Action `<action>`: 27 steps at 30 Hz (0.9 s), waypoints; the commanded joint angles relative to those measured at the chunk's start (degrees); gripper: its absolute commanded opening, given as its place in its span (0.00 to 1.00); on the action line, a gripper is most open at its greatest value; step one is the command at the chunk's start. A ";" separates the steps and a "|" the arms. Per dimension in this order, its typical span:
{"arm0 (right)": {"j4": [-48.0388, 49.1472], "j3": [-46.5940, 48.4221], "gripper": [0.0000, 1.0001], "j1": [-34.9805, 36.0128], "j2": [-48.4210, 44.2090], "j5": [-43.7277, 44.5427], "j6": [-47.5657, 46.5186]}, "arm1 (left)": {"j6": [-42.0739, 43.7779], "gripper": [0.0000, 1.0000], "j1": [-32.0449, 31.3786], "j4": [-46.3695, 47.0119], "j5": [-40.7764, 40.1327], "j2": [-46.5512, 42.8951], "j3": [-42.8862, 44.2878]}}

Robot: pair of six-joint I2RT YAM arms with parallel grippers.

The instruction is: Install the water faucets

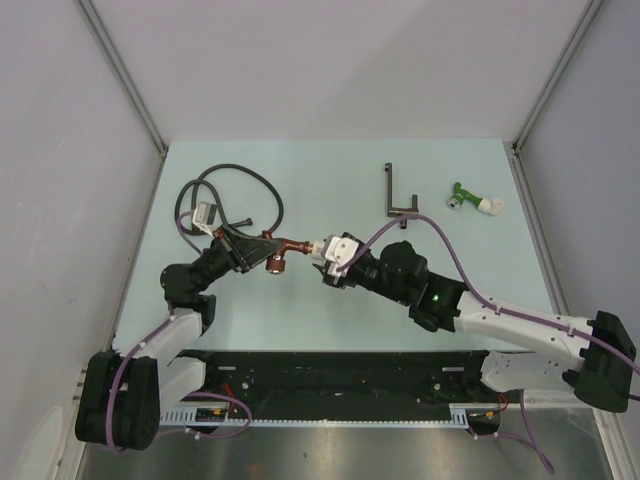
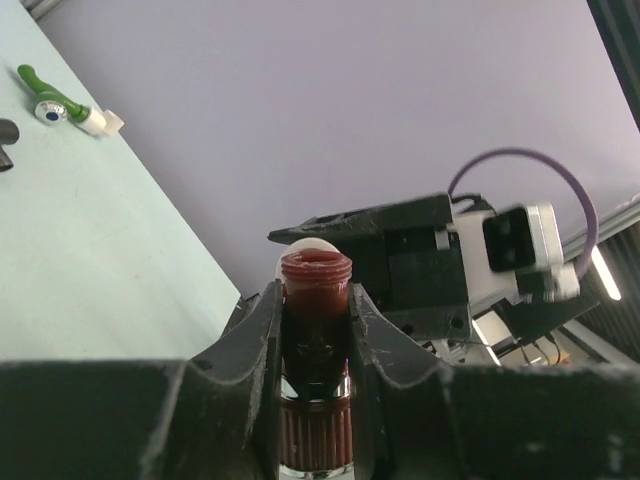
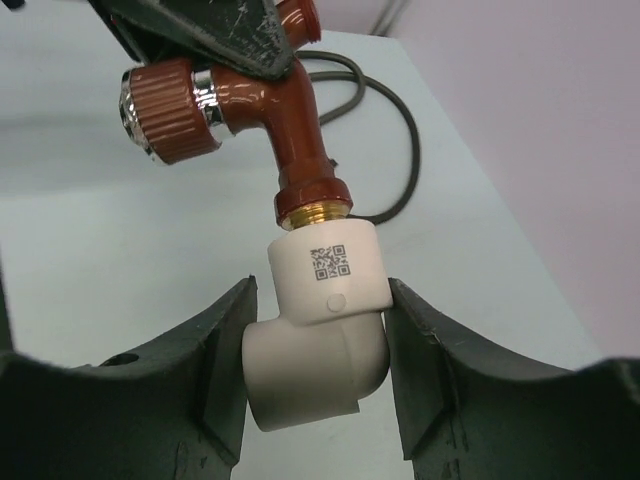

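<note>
The copper faucet (image 1: 278, 254) is held above the table between both arms. My left gripper (image 1: 258, 254) is shut on its body; in the left wrist view (image 2: 315, 300) the threaded copper end (image 2: 316, 272) sticks up between the fingers. The faucet's brass end sits in a white elbow fitting (image 3: 320, 320) with a QR label. My right gripper (image 3: 320, 292) is shut on that elbow, one finger on each side, also seen from above (image 1: 323, 262). The green faucet (image 1: 463, 196) with its white elbow lies at the far right, also in the left wrist view (image 2: 55, 105).
A coiled black hose (image 1: 232, 186) lies at the far left. A dark grey L-shaped faucet (image 1: 393, 196) lies behind the right gripper. Grey walls close in the table (image 1: 330, 320) on three sides.
</note>
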 commanded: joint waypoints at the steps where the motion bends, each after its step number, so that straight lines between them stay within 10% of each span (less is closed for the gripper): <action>1: -2.48 6.38 0.00 -6.05 -2.46 -16.02 18.21 | 4.51 0.00 0.26 24.90 0.08 -3.12 0.90; 9: -3.19 9.20 0.00 -21.34 0.17 -34.76 49.39 | 10.57 0.00 0.08 24.99 0.69 -8.12 0.99; 16: -5.74 11.75 0.01 -24.00 5.27 -42.26 58.85 | 11.20 0.00 0.00 24.99 1.75 -8.84 -0.06; 22: -8.02 11.93 0.55 -23.91 2.03 -37.44 54.64 | 8.65 0.00 0.08 24.90 -0.01 -7.35 -0.77; 27: -11.27 11.93 0.75 -22.69 -4.99 -30.94 42.87 | 5.40 0.00 0.61 24.90 -1.42 -5.15 -1.56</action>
